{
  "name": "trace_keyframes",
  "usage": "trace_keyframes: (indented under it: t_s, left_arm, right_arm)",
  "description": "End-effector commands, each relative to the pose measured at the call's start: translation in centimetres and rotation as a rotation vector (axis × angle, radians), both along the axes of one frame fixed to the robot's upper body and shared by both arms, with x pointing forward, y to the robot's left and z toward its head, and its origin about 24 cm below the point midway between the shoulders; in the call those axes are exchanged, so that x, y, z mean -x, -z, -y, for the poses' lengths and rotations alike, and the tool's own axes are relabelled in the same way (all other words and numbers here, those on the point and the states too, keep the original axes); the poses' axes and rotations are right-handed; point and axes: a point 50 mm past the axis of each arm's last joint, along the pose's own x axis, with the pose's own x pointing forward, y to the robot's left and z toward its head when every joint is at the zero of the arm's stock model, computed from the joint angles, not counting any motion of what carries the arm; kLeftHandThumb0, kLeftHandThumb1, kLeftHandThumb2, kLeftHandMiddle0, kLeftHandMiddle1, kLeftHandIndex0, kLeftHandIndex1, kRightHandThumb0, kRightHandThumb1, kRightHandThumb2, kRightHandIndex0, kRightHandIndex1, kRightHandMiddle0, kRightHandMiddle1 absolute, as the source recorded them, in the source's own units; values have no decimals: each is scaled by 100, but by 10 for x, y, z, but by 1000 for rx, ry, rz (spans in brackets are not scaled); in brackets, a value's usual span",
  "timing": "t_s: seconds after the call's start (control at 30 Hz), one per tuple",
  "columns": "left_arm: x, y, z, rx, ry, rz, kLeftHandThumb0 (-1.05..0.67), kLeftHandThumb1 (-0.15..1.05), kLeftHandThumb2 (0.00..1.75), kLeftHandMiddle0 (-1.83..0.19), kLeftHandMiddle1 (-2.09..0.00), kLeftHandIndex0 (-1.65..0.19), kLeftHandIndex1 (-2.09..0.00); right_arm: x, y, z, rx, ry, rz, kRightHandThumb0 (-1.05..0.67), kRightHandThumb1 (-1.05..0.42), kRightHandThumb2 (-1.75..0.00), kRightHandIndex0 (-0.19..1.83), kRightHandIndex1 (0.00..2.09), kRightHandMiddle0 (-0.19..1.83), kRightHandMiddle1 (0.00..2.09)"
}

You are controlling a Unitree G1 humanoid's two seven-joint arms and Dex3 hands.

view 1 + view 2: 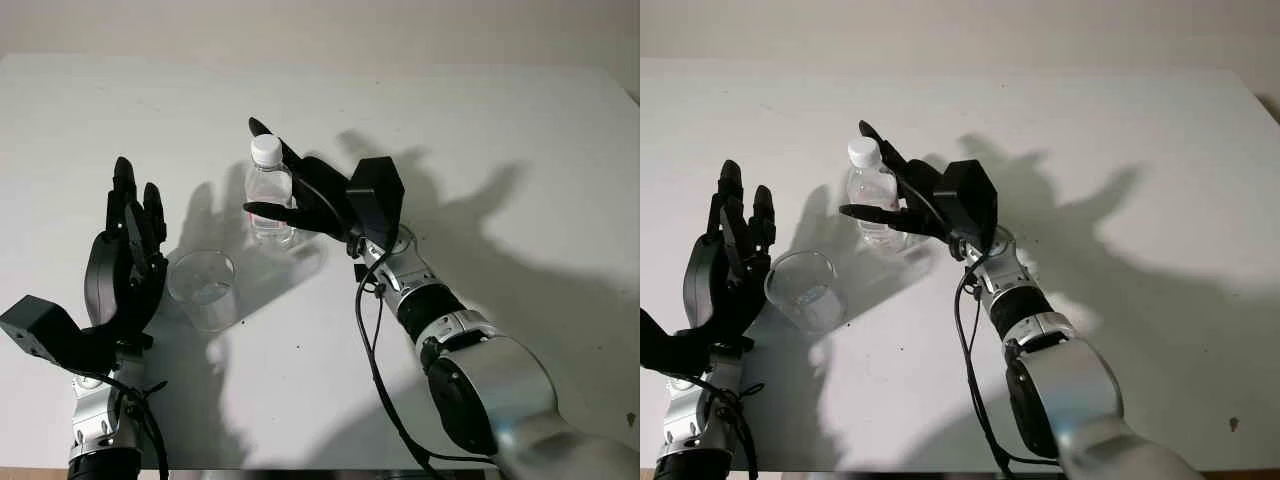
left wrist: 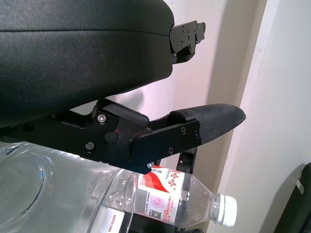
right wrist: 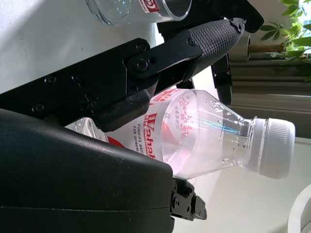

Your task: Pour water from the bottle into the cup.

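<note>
Bottle (image 1: pixel 269 190) is standing upright, cap on, mid-table, with right hand (image 1: pixel 300 205) fingers open on either side of it. Cup (image 1: pixel 203 290) is sitting just near-left, beside the open left hand (image 1: pixel 125 270).

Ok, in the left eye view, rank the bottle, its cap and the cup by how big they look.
1. Cup and bottle: too alike to rank; the right hand covers part of the bottle.
2. Cap: clearly smallest.
</note>
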Motion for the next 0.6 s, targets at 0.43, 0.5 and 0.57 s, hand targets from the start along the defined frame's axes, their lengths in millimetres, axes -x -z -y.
trace_keyframes:
  t_s: [0.43,0.5,0.57]
  left_arm:
    - [3,10,-1,-7,-8,-19,-75,105,67,19,0,19,0]
    - [2,10,-1,-4,-10,-17,-75,105,67,19,0,19,0]
    - [2,9,-1,4,-15,-17,-74,105,67,19,0,19,0]
  right_arm:
    - [8,7,-18,-42,38,8,-59,-88,-5,16,19,-1,11]
    - [8,6,-19,-44,35,16,-53,-88,-5,18,32,4,34]
    - [8,6,-19,-43,29,17,-43,-90,-5,8,114,-5,132]
